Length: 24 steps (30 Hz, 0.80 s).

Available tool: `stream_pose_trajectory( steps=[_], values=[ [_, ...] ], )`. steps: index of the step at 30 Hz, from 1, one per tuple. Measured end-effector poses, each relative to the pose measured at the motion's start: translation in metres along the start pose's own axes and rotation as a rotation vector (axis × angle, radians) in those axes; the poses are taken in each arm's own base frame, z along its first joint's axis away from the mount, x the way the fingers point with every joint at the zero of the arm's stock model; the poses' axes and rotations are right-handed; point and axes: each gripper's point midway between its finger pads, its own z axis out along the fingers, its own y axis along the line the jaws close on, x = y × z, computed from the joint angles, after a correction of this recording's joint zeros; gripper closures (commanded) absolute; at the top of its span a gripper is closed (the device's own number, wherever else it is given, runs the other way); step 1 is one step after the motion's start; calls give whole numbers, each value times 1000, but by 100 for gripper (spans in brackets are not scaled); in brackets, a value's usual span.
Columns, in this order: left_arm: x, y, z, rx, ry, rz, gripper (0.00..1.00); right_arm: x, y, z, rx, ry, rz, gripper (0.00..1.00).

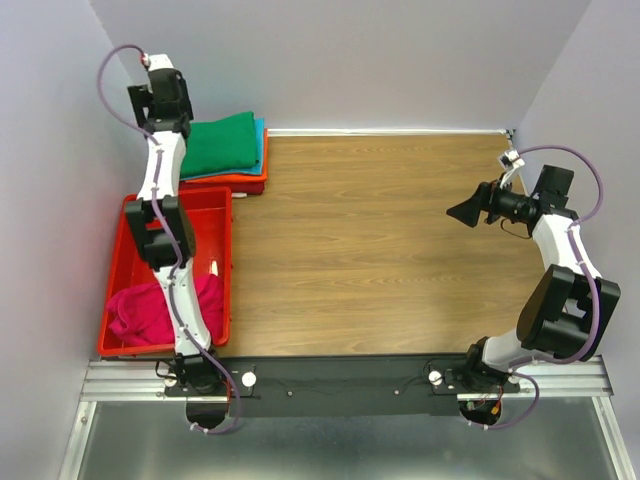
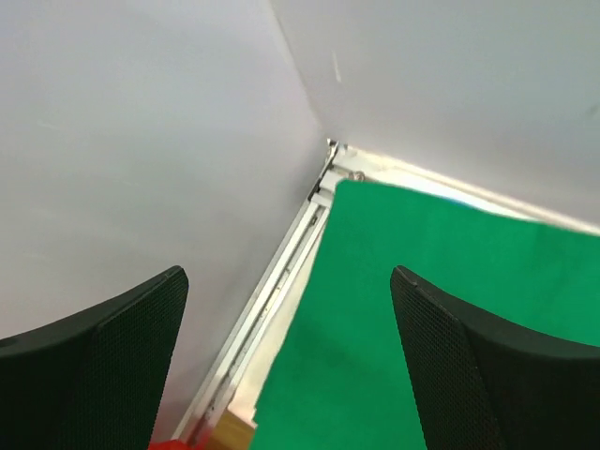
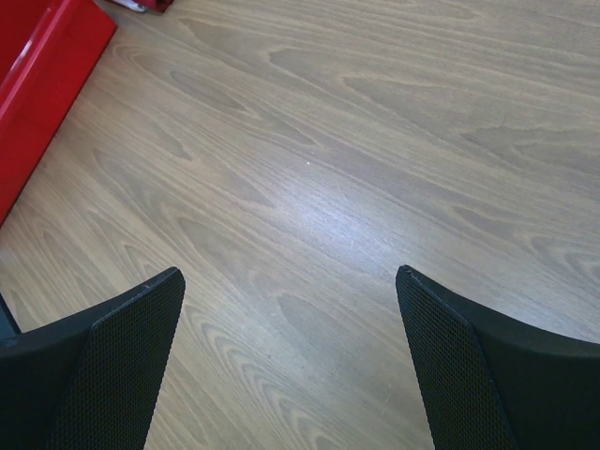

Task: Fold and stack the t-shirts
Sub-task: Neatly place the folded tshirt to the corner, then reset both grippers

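A stack of folded t-shirts lies at the table's back left. The green one (image 1: 222, 145) is on top, a teal edge (image 1: 262, 135) shows under it, and orange-red cloth (image 1: 238, 181) is at the bottom. A crumpled magenta t-shirt (image 1: 150, 310) lies in the red tray (image 1: 122, 215). My left gripper (image 1: 170, 118) hangs just left of the stack. In the left wrist view it (image 2: 289, 281) is open and empty above the green shirt's (image 2: 422, 309) left edge. My right gripper (image 1: 470, 212) hovers over bare wood at the right, open (image 3: 291, 277) and holding nothing.
The red tray stands along the left edge in front of the stack, and its side (image 3: 37, 75) shows in the right wrist view. Pale walls close in the table at the back and on both sides. A metal rail (image 2: 272, 281) runs along the left wall. A small white thing (image 1: 213, 268) lies in the tray.
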Motion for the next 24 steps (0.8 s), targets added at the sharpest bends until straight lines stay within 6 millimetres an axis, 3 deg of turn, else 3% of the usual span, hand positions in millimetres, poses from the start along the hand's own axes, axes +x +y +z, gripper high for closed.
stream_pose_trajectory(
  steps=[3,8,10,11,13,14,15,18,19,20,22,24],
  values=[
    [-33,14,-24,66,-58,-77,10,1,-1,0,1,3,-6,0],
    [-92,31,-124,336,-219,-172,15,5,-3,-1,12,16,-31,0],
    [-101,27,-157,455,-285,-193,24,6,-4,-2,16,22,-42,0],
    [-103,22,-168,510,-301,-195,36,7,-4,-2,18,25,-44,0],
    [-102,-2,-182,665,-317,-205,51,9,-5,-2,20,31,-49,0],
    [-97,-15,-181,733,-300,-218,57,9,-5,-2,20,32,-53,0],
    [-90,-36,-178,840,-277,-225,73,10,-5,-2,19,35,-52,0],
    [-44,-95,-154,1097,-108,-294,76,12,-5,-3,19,40,-58,0],
    [-31,-104,-146,1125,-66,-311,76,12,-5,-3,19,40,-60,0],
    [3,-122,-131,1173,42,-350,78,12,-5,-3,18,40,-63,0],
    [53,-142,-114,1206,205,-416,78,12,-5,-3,17,42,-63,0],
    [89,-153,-103,1201,332,-466,79,12,-5,-3,17,43,-62,0]
  ],
)
